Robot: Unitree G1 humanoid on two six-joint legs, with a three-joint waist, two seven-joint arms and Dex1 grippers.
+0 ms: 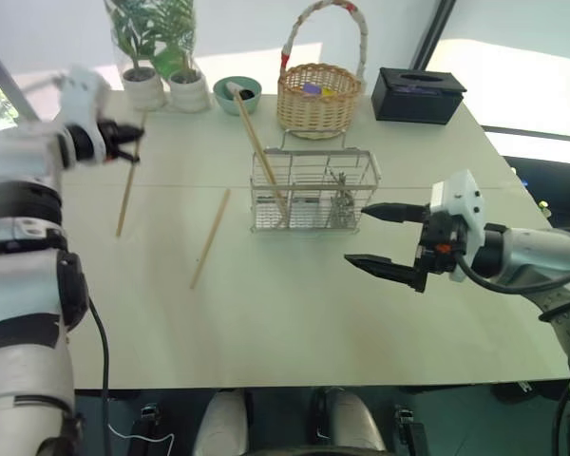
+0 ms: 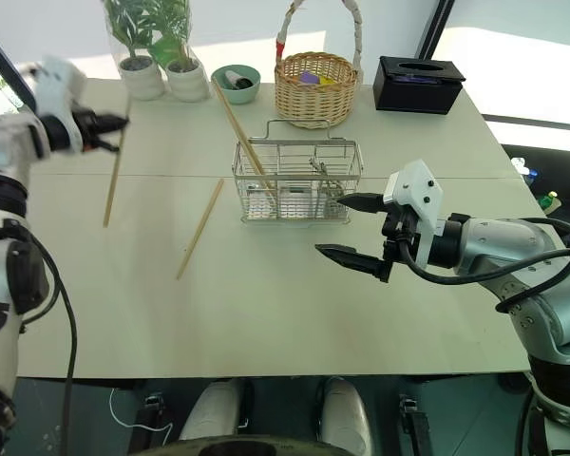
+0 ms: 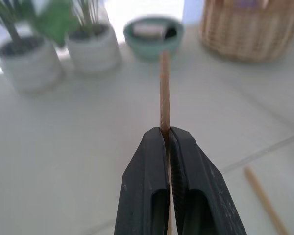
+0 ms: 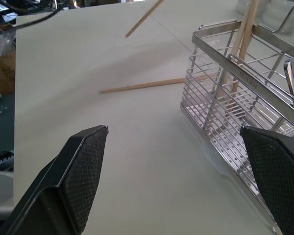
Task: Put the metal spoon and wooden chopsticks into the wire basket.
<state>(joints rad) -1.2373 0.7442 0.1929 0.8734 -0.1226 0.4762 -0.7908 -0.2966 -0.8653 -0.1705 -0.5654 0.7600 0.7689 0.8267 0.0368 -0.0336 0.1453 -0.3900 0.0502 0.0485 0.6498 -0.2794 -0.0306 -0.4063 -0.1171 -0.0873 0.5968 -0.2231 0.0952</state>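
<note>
At the table's far left, pinched near one end in the left gripper (image 3: 167,142): a wooden chopstick (image 1: 126,198), seemingly light, stiff, liable to swing.

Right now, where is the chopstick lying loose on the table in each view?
Left eye: loose chopstick left of the wire basket.
Right eye: same place.
Left wrist: on the table beside the shut left tool.
Right wrist: lying toward the wire basket.
Shared landmark: the held chopstick.
</note>
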